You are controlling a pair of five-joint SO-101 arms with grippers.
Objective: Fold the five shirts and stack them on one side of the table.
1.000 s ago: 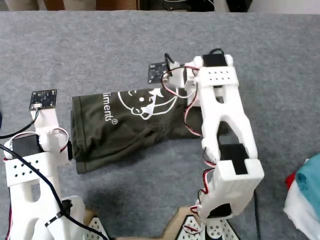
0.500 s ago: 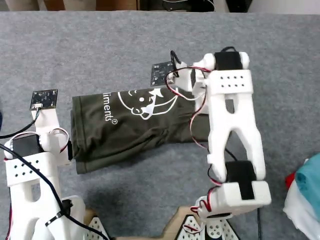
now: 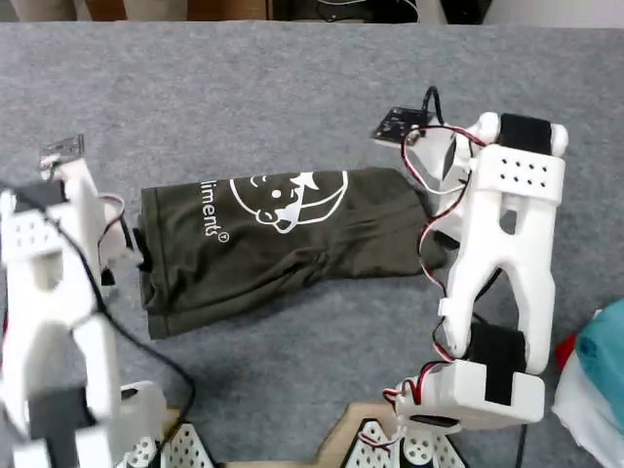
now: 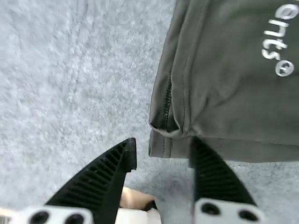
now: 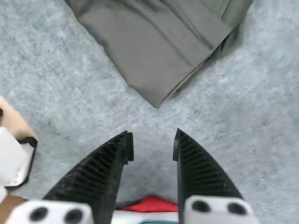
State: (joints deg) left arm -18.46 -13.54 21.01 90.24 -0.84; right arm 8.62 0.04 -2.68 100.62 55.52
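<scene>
Lying on your counter point(image 3: 292, 88), the olive shirt point(image 3: 263, 244) sits folded; left hand point(image 4: 162, 144) released at its hem corner, right hand point(image 5: 152, 137) released just beside the opposite end.

Olive shirt point(image 3: 263, 244), white print up, folded lengthwise, flat on grey table point(image 3: 195, 88); teal-white-red shirt pile point(image 3: 600, 356) at edge.

A grey felt-like cover point(image 3: 195, 88) spreads over the whole table, a tan board point(image 3: 331, 444) lies at the middle of its near edge, and brown wood point(image 3: 146, 9) shows beyond its far edge, toward the left corner.
</scene>
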